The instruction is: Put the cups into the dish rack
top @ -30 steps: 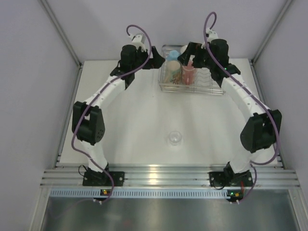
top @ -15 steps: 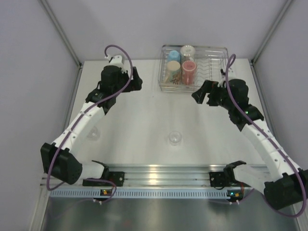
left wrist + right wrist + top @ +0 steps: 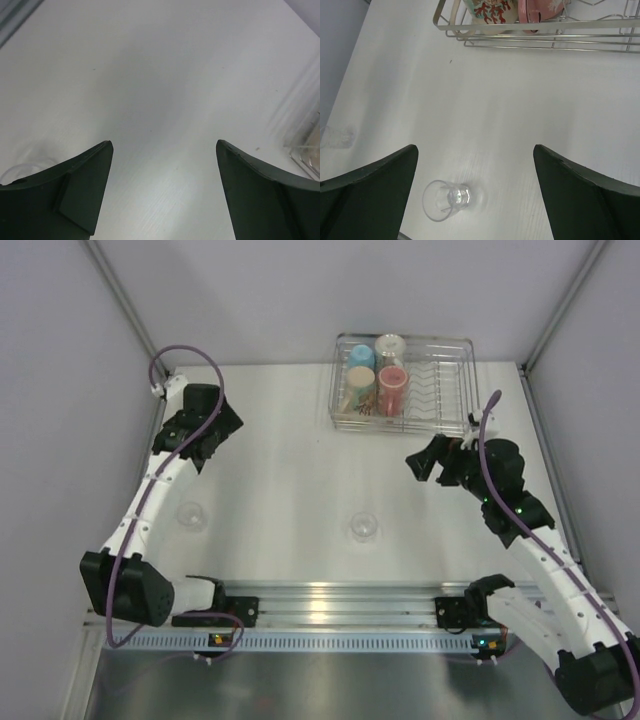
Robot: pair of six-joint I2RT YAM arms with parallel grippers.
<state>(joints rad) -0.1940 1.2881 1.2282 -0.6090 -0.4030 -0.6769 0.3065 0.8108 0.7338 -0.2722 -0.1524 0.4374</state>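
Hard to make out: the fourth cup at the back of the dish rack was pale and too small to name. The middle glass stood upright.
Cut off: in the right wrist view the dish rack ran off the top edge, so only the lower parts of the floral mug and the red tumbler showed. The left wrist view caught just a blurred corner of the rack at its right edge.
Half hidden: the left glass was a faint rim partly behind one finger.
Left gripper: wide open, holding nothing, over bare desk near the left wall.
Right gripper: wide open, empty, above the desk between the rack and the middle glass, touching neither.
Cups in the rack: floral mug, red tumbler, blue cup and the pale one, crowded in the left half.
Cups on the desk: middle glass and left glass, well apart.
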